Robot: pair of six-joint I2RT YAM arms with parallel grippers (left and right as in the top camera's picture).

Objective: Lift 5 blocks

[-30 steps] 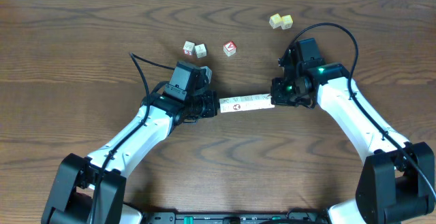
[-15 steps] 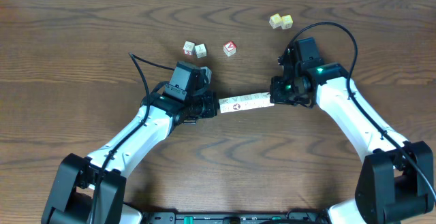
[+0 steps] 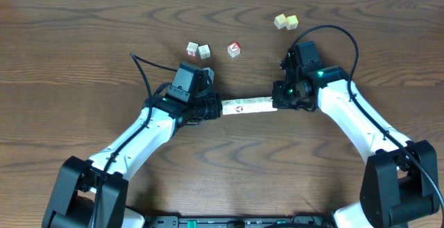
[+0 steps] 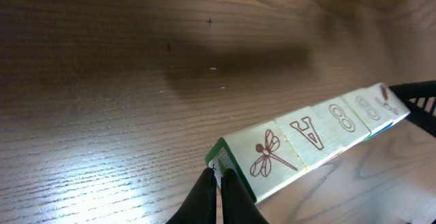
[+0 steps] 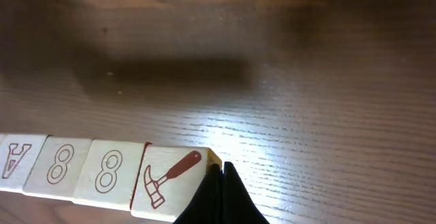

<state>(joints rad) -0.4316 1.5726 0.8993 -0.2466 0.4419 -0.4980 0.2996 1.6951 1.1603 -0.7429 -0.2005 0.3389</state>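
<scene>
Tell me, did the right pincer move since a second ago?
Yes. The right pincer slid slightly left, closer to under the yellow cubes, which stayed put.

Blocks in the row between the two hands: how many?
5, end to end between the left hand and the right hand. From the left hand: dragonfly block, A block, first 8 block, second 8 block, hammer block. None seems hidden.

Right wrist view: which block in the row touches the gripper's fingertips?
The hammer block, at the row's end against the shut right gripper. The others in view show 8, 8 and A.
</scene>
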